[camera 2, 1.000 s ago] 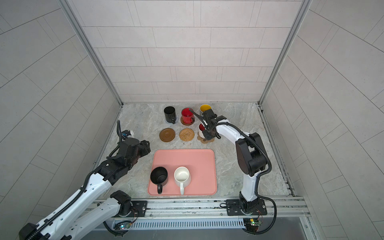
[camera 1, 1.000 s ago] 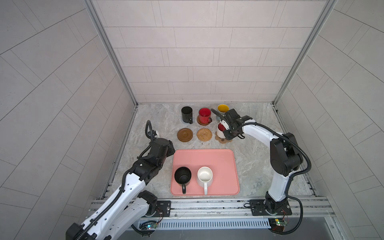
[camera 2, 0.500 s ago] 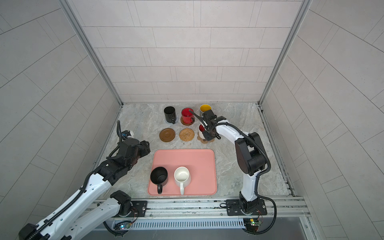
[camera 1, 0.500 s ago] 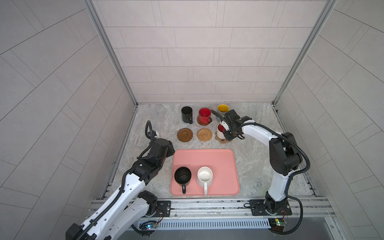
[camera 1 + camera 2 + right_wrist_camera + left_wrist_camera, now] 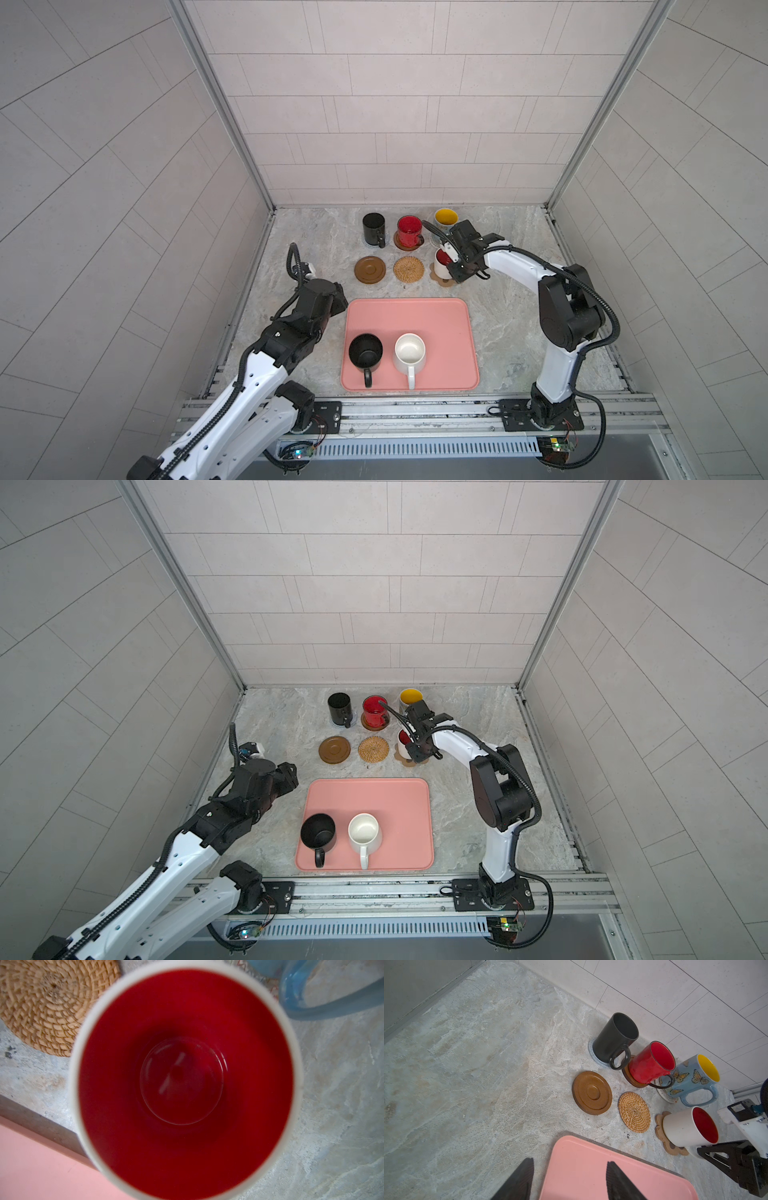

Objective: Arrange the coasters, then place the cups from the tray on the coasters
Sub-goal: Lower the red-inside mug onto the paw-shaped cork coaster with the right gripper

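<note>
White cup with the red inside (image 5: 683, 1128) is sitting on the paw coaster (image 5: 659, 1124), about 1 o'clock off the tray (image 5: 415, 316) seen from the top. Right hand (image 5: 704, 1152) is clamped shut on its handle. Left hand (image 5: 569, 1161) is half open, holding nothing, by the tray's 10 o'clock corner.

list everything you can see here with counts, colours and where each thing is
tray: 1, salmon pink, front centre of table
mugs on the tray: 2, black mug and white mug, side by side
rear black mug: 1, black, on grey-blue coaster
red mug: 1, red, on brown disc coaster
butterfly mug: 1, light blue, yellow inside, on whitish coaster
red-lined mug: 1, white outside, on paw coaster
bare coasters: 2, brown grooved disc, tan rattan coaster, between rear mugs and tray
left gripper: 1, black, open, empty, by tray's corner
right gripper: 1, black, shut on red-lined mug's handle
</note>
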Controlling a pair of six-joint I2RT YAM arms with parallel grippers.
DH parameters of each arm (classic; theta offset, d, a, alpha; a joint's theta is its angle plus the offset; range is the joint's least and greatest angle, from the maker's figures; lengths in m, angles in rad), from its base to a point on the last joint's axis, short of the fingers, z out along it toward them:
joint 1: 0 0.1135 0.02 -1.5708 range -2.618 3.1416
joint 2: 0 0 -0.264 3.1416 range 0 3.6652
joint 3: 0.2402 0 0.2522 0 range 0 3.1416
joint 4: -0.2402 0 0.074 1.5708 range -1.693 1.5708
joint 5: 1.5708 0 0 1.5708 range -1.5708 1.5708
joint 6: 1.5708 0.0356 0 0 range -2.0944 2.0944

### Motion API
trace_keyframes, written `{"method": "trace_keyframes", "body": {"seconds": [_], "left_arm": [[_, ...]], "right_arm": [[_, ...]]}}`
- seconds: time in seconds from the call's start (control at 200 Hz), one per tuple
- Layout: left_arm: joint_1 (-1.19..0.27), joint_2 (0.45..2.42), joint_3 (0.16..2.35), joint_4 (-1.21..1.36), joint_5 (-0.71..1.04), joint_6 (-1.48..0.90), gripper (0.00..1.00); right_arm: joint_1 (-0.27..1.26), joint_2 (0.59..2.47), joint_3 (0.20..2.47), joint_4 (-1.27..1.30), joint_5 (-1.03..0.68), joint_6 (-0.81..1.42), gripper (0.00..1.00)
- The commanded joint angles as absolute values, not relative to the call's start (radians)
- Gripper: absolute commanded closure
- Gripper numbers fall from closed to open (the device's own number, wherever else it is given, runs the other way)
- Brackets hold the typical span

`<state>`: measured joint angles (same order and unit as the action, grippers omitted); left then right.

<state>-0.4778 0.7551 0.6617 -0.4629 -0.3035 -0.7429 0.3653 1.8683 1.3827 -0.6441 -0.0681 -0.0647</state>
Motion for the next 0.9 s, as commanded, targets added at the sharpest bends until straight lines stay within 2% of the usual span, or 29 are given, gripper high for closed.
{"method": "trace_keyframes", "body": {"seconds": [0.0, 0.896], "left_arm": [[-0.472, 0.743, 0.656, -0.477, -0.33, -0.759, 0.38], [-0.472, 0.793, 0.663, -0.443, -0.321, -0.752, 0.38]], "right_arm": [[0.359, 1.87, 1.375, -0.616, -0.067, -0.078, 0.82], [0.354, 1.844, 1.359, -0.632, -0.058, -0.079, 0.52]]}}
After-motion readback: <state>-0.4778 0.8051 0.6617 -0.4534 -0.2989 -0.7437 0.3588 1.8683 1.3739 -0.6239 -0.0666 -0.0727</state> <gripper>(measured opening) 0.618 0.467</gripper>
